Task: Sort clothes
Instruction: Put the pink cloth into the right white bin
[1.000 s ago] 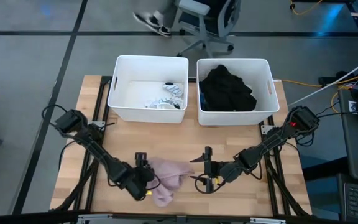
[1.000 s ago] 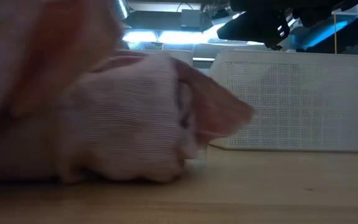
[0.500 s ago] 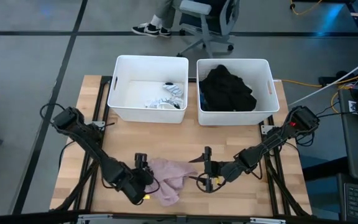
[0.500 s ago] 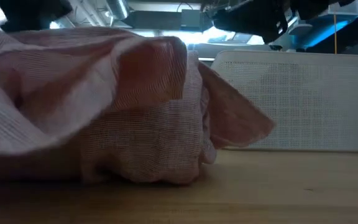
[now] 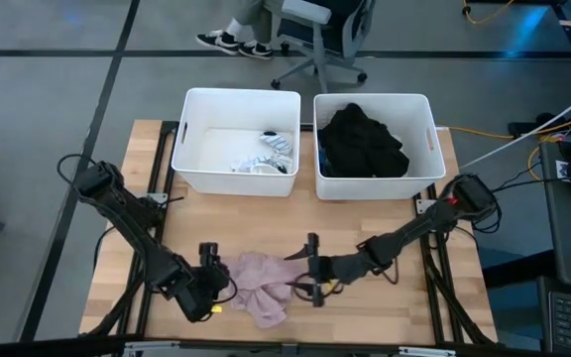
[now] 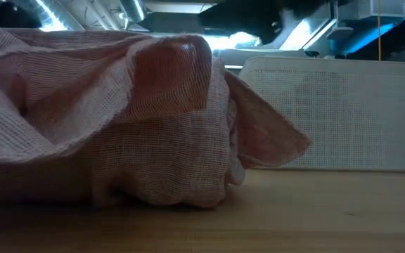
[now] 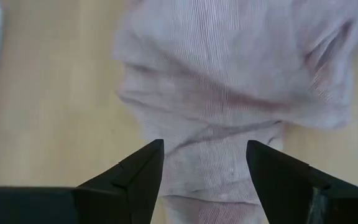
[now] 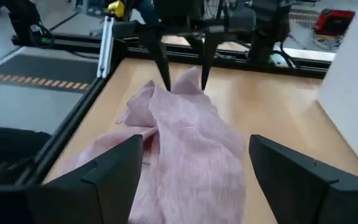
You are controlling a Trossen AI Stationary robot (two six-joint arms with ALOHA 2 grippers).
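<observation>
A pink garment (image 5: 261, 288) lies crumpled on the wooden table near its front edge; it fills the left of the low view (image 6: 118, 119). My left gripper (image 5: 211, 283) is open and tilts down just above the garment's left end (image 7: 210, 162), one finger to each side of it. My right gripper (image 5: 310, 273) is open and nearly level at the garment's right end (image 8: 191, 149). Its fingers stand to either side of the cloth. The left white tub (image 5: 191, 139) holds white and striped clothes (image 5: 266, 154), and the right white tub (image 5: 434, 139) holds black clothes (image 5: 363, 139).
The two tubs stand side by side along the table's far edge, and one shows behind the garment in the low view (image 6: 329, 112). Bare wood (image 5: 236, 218) lies between the tubs and the garment. An office chair and a person's feet (image 5: 231, 40) are beyond the table.
My left gripper has drawn back toward the table's left edge and risen off the pink garment. The garment's raised part has dropped and spread into a wider heap on the table. My right gripper has moved toward the table's left, closer to the garment.
</observation>
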